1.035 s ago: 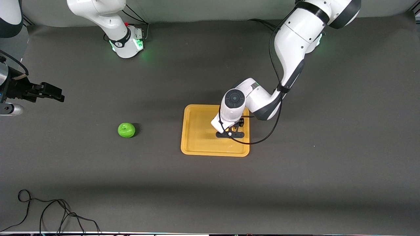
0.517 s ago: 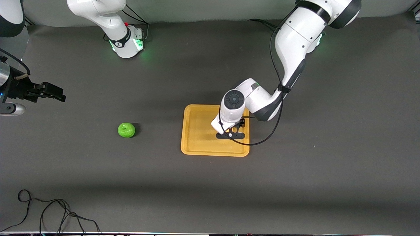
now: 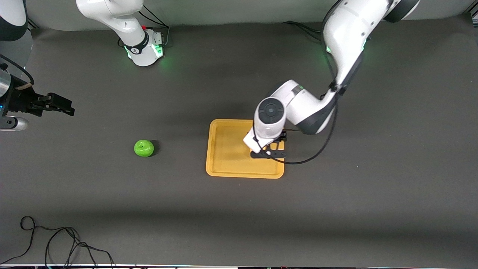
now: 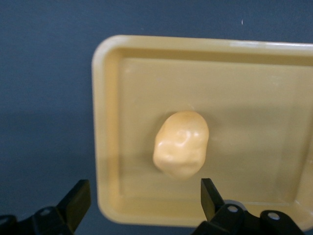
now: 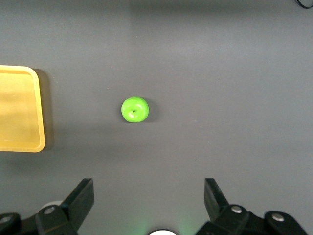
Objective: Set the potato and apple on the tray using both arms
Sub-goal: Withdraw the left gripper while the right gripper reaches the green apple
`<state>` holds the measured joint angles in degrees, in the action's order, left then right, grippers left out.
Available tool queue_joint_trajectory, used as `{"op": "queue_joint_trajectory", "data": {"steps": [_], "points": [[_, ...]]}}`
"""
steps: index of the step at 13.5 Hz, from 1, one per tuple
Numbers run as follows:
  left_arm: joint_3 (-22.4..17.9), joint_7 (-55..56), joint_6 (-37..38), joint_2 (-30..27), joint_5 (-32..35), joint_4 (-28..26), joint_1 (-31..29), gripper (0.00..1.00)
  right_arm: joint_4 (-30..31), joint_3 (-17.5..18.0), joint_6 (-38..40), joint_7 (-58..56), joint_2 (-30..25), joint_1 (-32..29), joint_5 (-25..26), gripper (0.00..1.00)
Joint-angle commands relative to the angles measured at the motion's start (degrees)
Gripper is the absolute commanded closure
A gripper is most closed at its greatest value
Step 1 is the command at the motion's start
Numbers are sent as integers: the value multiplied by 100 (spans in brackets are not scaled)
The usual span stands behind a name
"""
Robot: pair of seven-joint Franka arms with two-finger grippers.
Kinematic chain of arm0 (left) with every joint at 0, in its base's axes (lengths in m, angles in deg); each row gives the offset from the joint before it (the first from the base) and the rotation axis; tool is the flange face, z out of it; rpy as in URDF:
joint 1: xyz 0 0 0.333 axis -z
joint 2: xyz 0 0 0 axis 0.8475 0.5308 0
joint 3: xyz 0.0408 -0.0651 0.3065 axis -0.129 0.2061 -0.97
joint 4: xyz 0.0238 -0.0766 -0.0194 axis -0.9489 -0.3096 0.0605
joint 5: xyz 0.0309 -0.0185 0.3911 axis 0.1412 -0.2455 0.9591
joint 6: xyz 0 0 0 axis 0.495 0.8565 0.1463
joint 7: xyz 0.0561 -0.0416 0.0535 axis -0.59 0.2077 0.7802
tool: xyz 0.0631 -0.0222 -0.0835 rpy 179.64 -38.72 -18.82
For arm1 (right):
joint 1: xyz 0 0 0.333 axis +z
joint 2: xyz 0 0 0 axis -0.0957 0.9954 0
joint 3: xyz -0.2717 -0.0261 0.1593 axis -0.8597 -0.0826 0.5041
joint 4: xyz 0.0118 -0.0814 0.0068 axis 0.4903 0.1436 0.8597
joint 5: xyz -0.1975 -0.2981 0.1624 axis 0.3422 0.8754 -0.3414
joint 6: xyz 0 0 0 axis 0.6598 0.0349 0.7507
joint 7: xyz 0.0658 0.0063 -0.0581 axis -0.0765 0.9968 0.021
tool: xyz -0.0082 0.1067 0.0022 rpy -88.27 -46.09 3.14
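The pale yellow-tan potato [image 4: 181, 144] lies loose in the orange-yellow tray [image 4: 105, 122]. My left gripper [image 4: 144, 200] is open and empty, well above the potato and apart from it. In the front view it [image 3: 269, 152] is over the tray [image 3: 227, 149] at the left arm's end, and the wrist hides the potato. The green apple [image 3: 143, 148] sits on the dark table beside the tray, toward the right arm's end. My right gripper [image 3: 63, 105] is open and empty, high over the right arm's end. Its wrist view shows the apple [image 5: 134, 109], the tray [image 5: 19, 107] and its open fingers [image 5: 80, 200].
A black cable [image 3: 56, 243] lies coiled on the table near the front camera at the right arm's end. Both arm bases [image 3: 143, 50] stand along the table's edge farthest from the front camera.
My left arm has lifted and shifted slightly toward its own end of the table, over the tray. The right gripper has barely moved. The apple has not moved.
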<state>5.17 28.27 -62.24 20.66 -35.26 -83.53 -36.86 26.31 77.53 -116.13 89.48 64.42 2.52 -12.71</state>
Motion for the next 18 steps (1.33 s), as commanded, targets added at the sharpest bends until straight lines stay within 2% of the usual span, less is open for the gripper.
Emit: {"op": "queue_joint_trajectory", "data": {"steps": [1,5,9,12,15,17,18], "points": [[73,-558,764,-728,-360,-112,-542,0,-76,10,154,69,-65,34,61,0],[55,-1418,1574,-1476,-432,-165,-1473,0,-41,10,76,8,75,25,9,0],[38,-2771,2198,-1960,-432,-261,-2458,0,169,10,-503,-1,620,16,-18,0],[46,-3503,2313,-2330,-475,-490,-3012,0,783,19,-1231,8,726,155,-27,0],[20,-3582,2445,-2567,-502,-542,-3101,0,1258,19,-1995,86,1111,411,-114,0],[2,-4029,2489,-2821,-633,-631,-3469,0,2160,-8,-3056,69,1104,403,-657,0],[-67,-4214,2577,-2979,-747,-674,-3566,0,2609,-8,-3628,60,1104,429,-651,0]]}}
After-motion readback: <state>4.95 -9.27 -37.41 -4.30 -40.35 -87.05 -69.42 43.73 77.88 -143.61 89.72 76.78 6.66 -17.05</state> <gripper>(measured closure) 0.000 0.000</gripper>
